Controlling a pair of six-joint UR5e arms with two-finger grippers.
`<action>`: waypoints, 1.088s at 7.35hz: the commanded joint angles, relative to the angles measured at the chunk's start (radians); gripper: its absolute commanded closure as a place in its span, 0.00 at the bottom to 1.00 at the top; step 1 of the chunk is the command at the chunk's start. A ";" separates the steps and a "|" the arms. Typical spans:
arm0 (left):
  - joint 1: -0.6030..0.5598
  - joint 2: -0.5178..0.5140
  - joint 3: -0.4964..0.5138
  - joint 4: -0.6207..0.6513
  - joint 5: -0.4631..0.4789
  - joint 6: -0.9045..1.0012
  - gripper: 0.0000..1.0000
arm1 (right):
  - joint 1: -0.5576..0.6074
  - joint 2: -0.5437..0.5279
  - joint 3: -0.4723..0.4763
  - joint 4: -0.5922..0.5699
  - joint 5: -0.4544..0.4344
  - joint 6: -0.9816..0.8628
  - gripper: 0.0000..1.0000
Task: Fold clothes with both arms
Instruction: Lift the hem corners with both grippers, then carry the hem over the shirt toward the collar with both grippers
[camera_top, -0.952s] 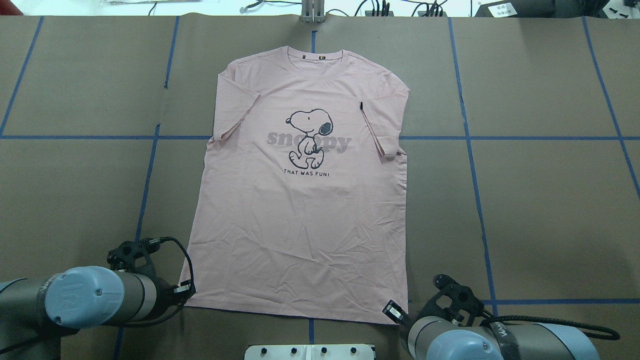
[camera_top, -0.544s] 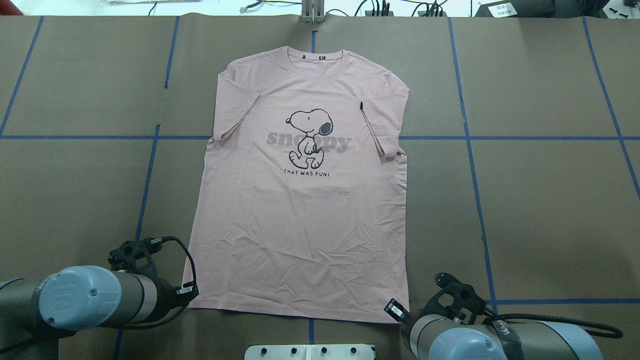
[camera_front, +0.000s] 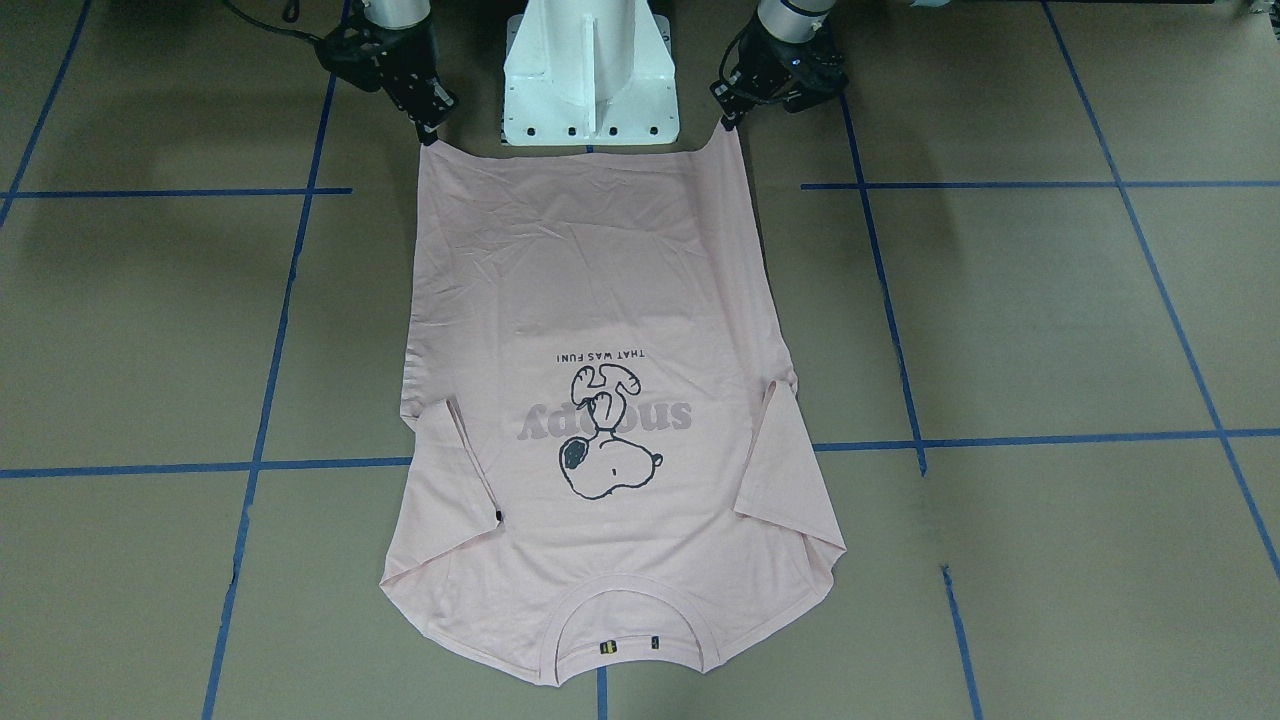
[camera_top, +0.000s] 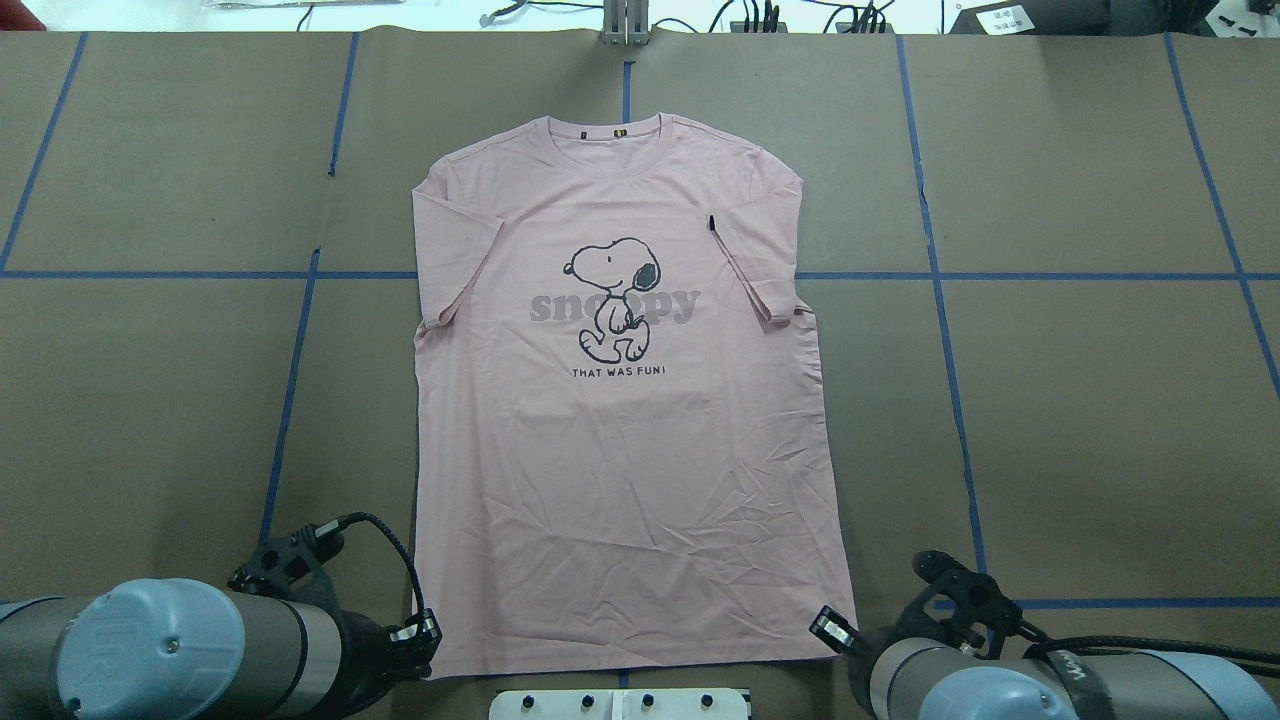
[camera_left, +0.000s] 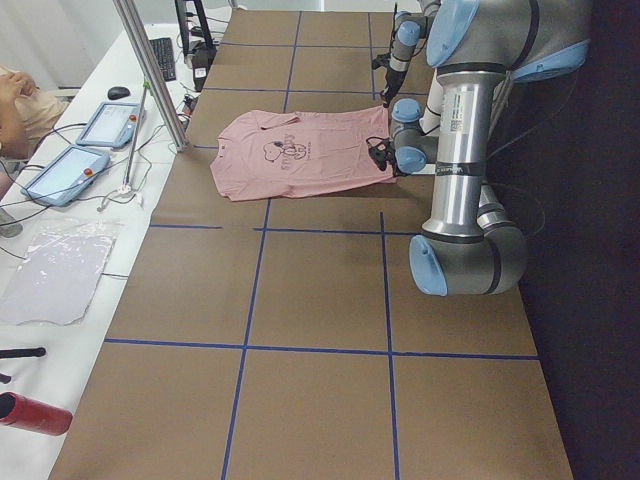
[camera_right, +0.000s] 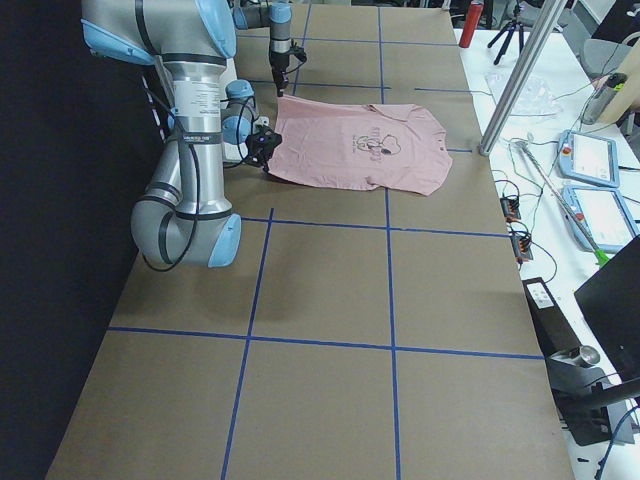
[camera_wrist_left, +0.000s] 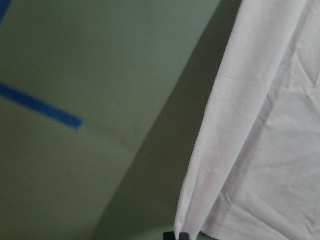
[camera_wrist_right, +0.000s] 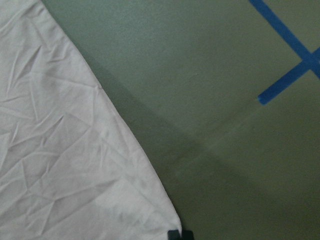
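Gripping time, folks: the pale pink short-sleeved cotton T-shirt (camera_top: 620, 450) lies spread face-up in the middle of the brown paper-covered table (camera_top: 1100, 420), ribbed round collar (camera_top: 605, 128) at the far side, hem at the near edge by the robot. Down at that hem, the left black two-finger gripper (camera_top: 428, 632) is pinched onto the near-left corner, and the right black two-finger gripper (camera_top: 828, 625) is clamped on the near-right corner. Both wrist cameras show fabric running right into the fingertips, corners lifted a touch off the table. Progress check: corners secured, but no fold across the body shows yet. By my reckoning the whole fold lies ahead, carrying the hem far toward the collar, then tidying it into a compact stack
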 joint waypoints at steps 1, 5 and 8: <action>0.011 -0.037 -0.086 0.129 0.001 -0.024 1.00 | 0.027 -0.026 0.041 -0.034 0.005 -0.009 1.00; -0.318 -0.204 0.097 0.199 0.000 0.288 1.00 | 0.301 0.246 -0.199 -0.033 0.014 -0.377 1.00; -0.523 -0.301 0.315 0.076 0.000 0.463 1.00 | 0.582 0.400 -0.399 -0.022 0.107 -0.483 1.00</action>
